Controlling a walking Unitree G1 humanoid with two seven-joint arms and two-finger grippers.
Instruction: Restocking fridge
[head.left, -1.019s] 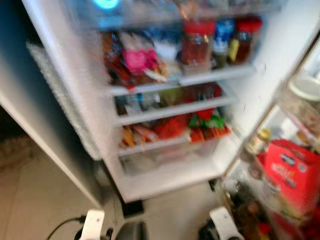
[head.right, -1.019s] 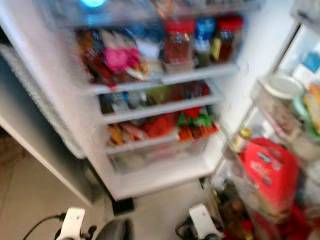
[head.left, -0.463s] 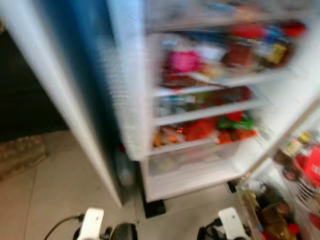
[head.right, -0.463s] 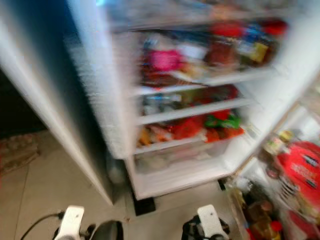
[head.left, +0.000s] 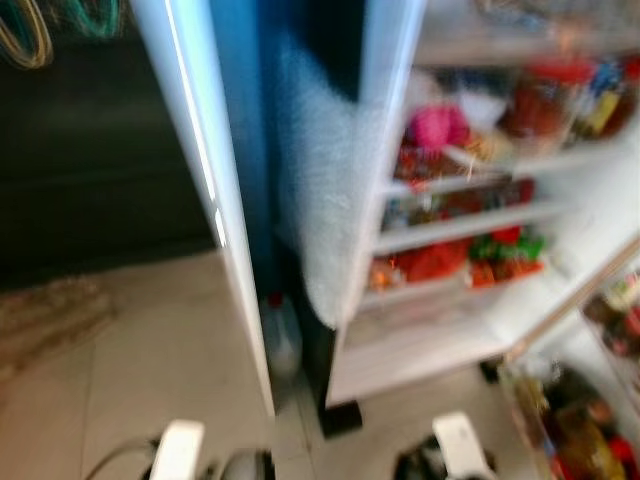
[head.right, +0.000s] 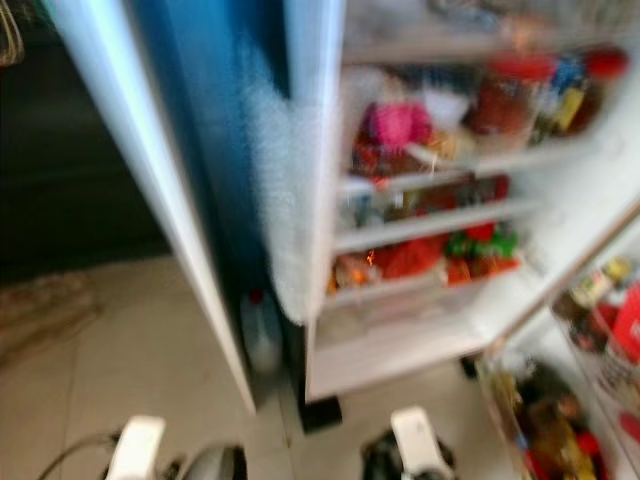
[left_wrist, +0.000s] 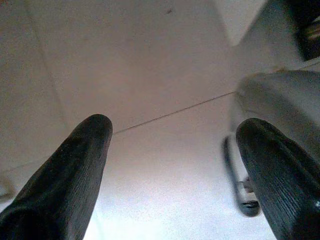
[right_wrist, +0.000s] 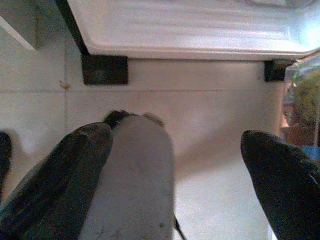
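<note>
Black fingers (left_wrist: 75, 170) of our left gripper (left_wrist: 175, 175) are spread wide over pale floor tile (left_wrist: 150, 60), grasping nothing; our right gripper (right_wrist: 175, 175) is likewise parted and empty — the fridge (head.right: 420, 250) stands well beyond both, its white base (right_wrist: 190, 30) ahead of the right fingers. Both arms hang low at our sides. Blurred shelves (head.right: 430, 225) carry red and green packets, jars (head.right: 500, 95) above — the open door (head.right: 590, 330) to our right, a dark counter front (head.left: 90, 160) to our left.
</note>
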